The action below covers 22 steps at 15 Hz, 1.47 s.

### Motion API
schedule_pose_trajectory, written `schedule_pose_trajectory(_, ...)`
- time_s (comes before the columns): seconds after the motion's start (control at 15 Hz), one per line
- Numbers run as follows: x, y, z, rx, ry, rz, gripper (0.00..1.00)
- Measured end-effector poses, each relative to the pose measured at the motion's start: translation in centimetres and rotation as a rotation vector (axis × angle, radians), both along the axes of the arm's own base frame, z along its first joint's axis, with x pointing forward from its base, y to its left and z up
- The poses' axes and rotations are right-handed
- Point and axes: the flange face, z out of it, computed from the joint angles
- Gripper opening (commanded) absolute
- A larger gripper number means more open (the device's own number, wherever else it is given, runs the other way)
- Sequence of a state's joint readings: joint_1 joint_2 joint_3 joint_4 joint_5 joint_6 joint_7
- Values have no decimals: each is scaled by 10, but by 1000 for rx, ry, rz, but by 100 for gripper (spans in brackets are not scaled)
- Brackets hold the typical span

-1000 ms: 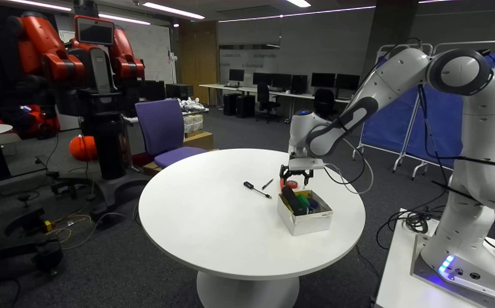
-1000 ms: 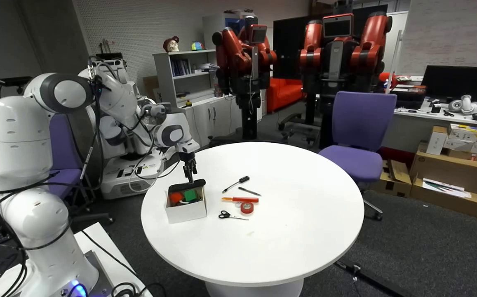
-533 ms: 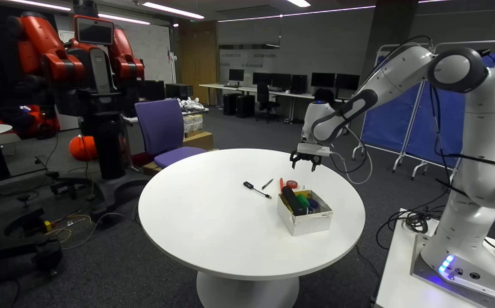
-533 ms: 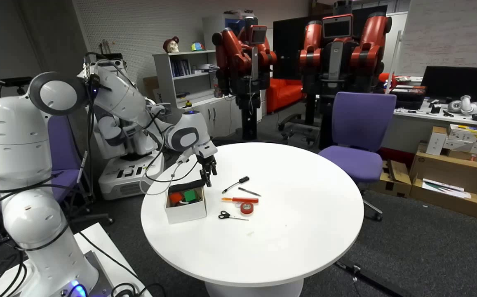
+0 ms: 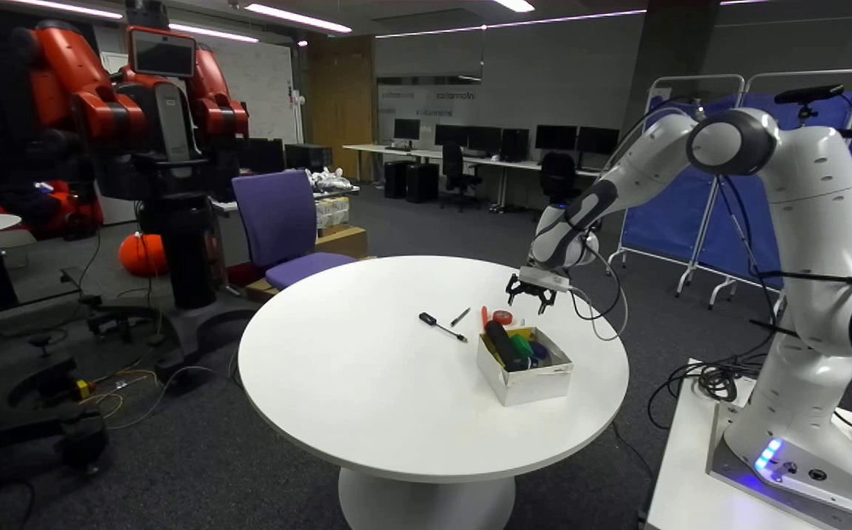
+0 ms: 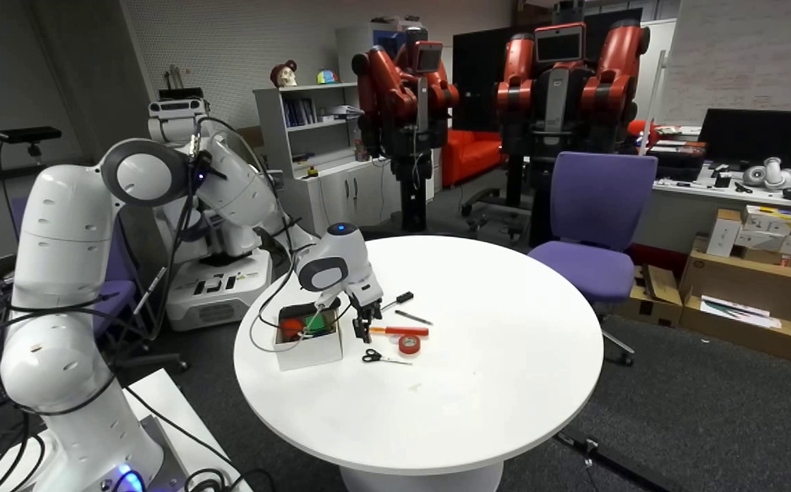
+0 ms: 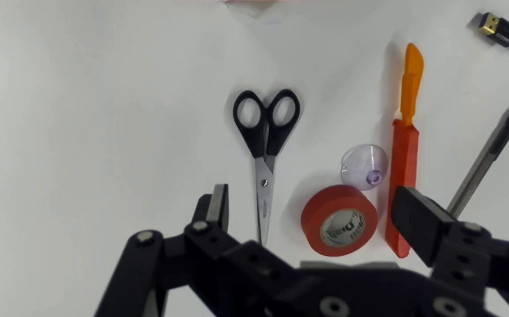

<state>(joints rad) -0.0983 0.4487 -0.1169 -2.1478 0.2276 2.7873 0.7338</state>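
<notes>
Gripper (image 7: 310, 200): spread wide, empty; near scissors (image 7: 264, 171), red tape (image 7: 319, 211);
Box (image 5: 540, 388): green block (image 5: 521, 346), black item (image 5: 503, 344) already inside;
Table (image 6: 504, 383): orange-tipped tool (image 7: 405, 149), suction cup (image 7: 357, 163), pen (image 7: 479, 177), cable (image 7: 504, 33) also outside box

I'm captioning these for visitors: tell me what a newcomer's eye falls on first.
The white arm probably comes first, bent over the round table, fingers open near red tape and scissors. In an exterior view, two red robots loom behind the table, a purple chair beside it.
</notes>
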Motion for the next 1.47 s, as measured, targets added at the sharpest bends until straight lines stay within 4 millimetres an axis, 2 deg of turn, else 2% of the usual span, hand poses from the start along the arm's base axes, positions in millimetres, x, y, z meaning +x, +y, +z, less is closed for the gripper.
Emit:
schedule_pose_trajectory(0.2,7,-3,-27,14,8,-17,100)
schedule_pose_trajectory(0.6,18,-5,-62,14,37,-23,100)
schedule_pose_trajectory(0.73,17,-5,-70,8,51,-20,90)
schedule_pose_trajectory(0.87,15,-4,-75,1,61,-16,86)
schedule_pose_trajectory(0.93,15,-4,-77,-2,65,-14,77)
schedule_pose_trajectory(1.0,15,-3,-78,-4,69,-13,79)
schedule_pose_trajectory(1.07,14,-3,-80,-6,74,-12,76)
schedule_pose_trajectory(1.13,14,-3,-82,-8,81,-10,62)
schedule_pose_trajectory(1.2,14,-4,-82,-10,86,-9,52)
schedule_pose_trajectory(1.27,14,-4,-82,-12,89,-9,49)
schedule_pose_trajectory(1.47,16,-5,-80,-18,99,-5,27)
